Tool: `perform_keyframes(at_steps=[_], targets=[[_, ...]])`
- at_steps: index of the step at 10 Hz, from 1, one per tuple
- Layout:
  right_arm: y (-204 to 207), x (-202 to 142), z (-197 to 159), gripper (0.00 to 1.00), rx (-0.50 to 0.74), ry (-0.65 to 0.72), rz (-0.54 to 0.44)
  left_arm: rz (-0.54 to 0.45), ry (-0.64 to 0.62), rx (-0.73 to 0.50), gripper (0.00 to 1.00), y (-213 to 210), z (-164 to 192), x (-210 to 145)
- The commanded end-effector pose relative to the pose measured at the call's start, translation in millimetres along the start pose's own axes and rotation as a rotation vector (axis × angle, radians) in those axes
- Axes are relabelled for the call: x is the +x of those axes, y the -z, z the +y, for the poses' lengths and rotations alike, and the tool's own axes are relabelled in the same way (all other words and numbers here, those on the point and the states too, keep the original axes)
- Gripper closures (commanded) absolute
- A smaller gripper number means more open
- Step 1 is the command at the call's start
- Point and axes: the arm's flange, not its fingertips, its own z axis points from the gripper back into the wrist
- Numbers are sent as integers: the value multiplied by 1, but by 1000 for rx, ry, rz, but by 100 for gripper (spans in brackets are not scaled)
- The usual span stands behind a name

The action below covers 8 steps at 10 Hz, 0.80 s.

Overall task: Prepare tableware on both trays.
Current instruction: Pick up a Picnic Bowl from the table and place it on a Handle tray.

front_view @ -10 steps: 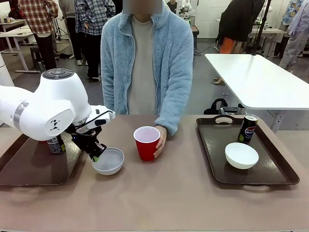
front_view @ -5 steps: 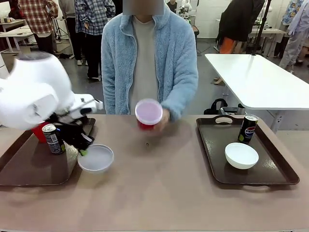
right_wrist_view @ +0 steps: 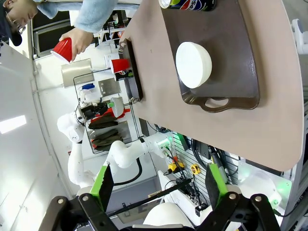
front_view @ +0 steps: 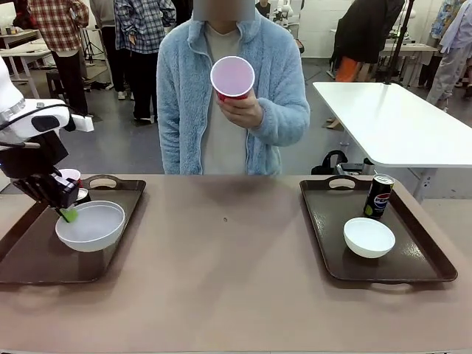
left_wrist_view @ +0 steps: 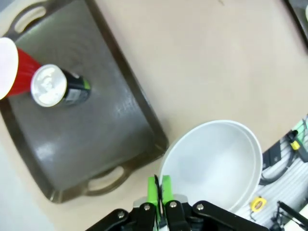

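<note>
Left gripper pinches the white bowl's rim, bowl hanging tilted well above the table, by the left tray's near right corner.

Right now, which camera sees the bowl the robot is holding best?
The left wrist view: the held bowl is big there, its rim pinched by the left gripper's fingers. The front view shows it small near the left tray. The right wrist view shows it tiny and far off.

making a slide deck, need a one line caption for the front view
Left gripper holds a white bowl by its rim near the left tray while a person's hand lifts a red cup.
</note>
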Motion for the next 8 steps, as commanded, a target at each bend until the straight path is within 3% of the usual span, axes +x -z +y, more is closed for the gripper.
perform_keyframes(at_steps=[1,5,8], targets=[[1,-4,-1,0,1,-5,8,28,-8,20,100,14,0,0],[1,-4,-1,0,1,-5,8,8,-7,2,96,3,2,1],[1,-4,-1,0,1,-5,8,-22,-93,-5,96,-7,61,-4]])
